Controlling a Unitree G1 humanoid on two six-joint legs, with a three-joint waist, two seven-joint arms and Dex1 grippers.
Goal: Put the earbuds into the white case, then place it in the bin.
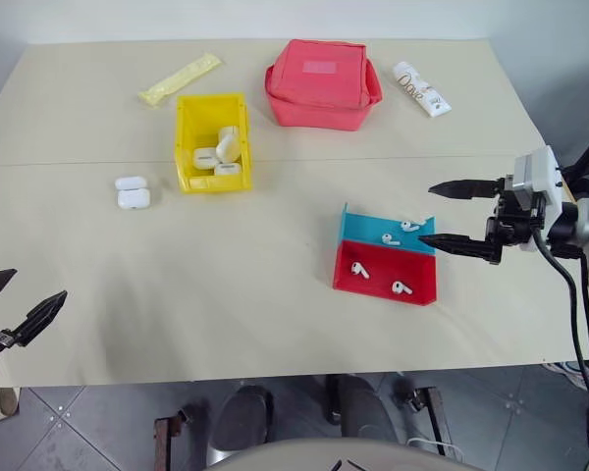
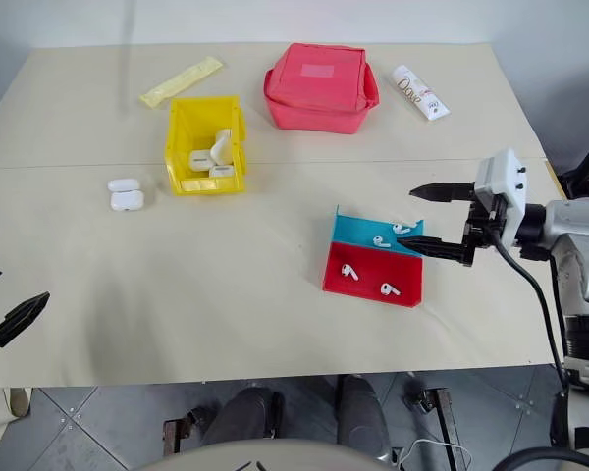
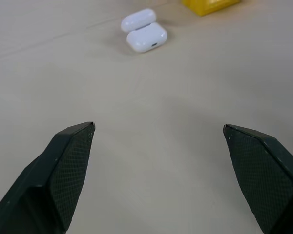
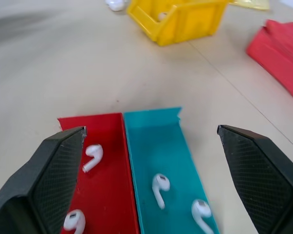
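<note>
The white case (image 1: 132,192) lies with its lid flipped open, just left of the yellow bin (image 1: 211,106), which holds several other white cases. Two earbuds (image 1: 359,270) lie in a shallow red tray (image 1: 378,282), and two more earbuds (image 1: 390,238) in the blue tray (image 1: 363,228) joined to it. My right gripper (image 1: 425,214) is open at the trays' right side, one finger over the blue tray's edge, holding nothing. My left gripper (image 1: 39,283) is open and empty near the table's front left edge, pointing toward the case (image 3: 145,36).
A red fabric pouch (image 1: 321,83) sits at the back, right of the bin. A yellow sachet (image 1: 180,79) lies at the back left and a white tube (image 1: 421,88) at the back right. Bare tabletop stretches between case and trays.
</note>
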